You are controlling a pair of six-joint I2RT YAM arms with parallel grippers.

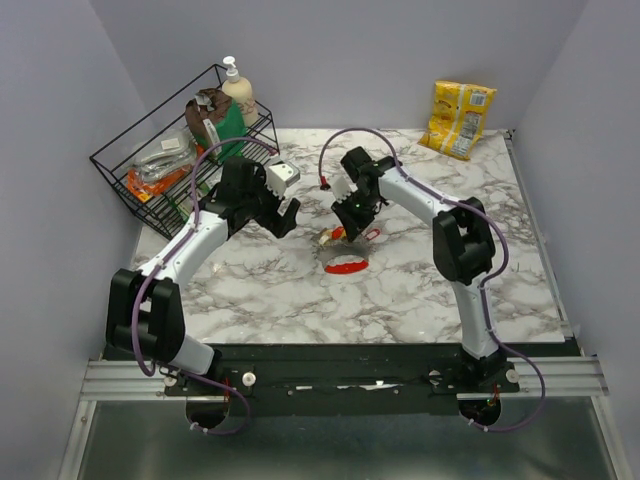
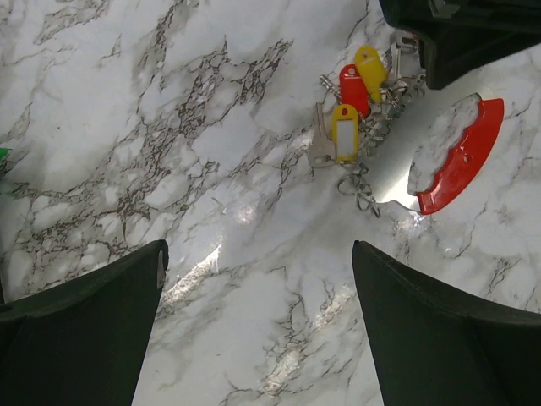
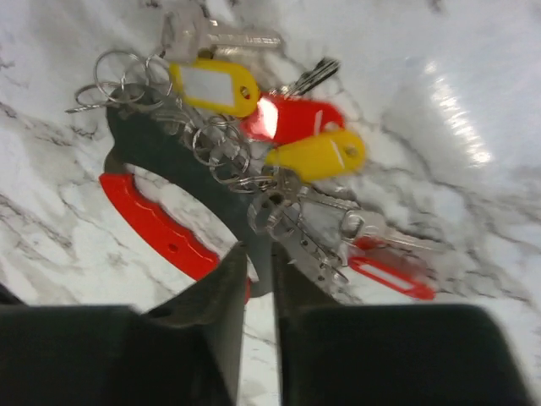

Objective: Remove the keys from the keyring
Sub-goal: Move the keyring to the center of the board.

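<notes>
The keys (image 1: 334, 237) lie bunched on the marble table between the two grippers. In the right wrist view the keys (image 3: 296, 139) show yellow and red tags, one silver key at the top and several thin rings. They are joined to the keyring (image 3: 156, 228), a red curved loop with a shiny metal plate. It also shows in the top view (image 1: 347, 266) and the left wrist view (image 2: 456, 161). My right gripper (image 3: 260, 262) is just starting to open, empty, above that plate. My left gripper (image 2: 258, 254) is open and empty, hovering left of the keys (image 2: 351, 114).
A black wire basket (image 1: 135, 185) holding bottles and packets stands at the back left. A yellow snack bag (image 1: 458, 118) leans at the back right. The table's right edge runs along a rail (image 1: 540, 240).
</notes>
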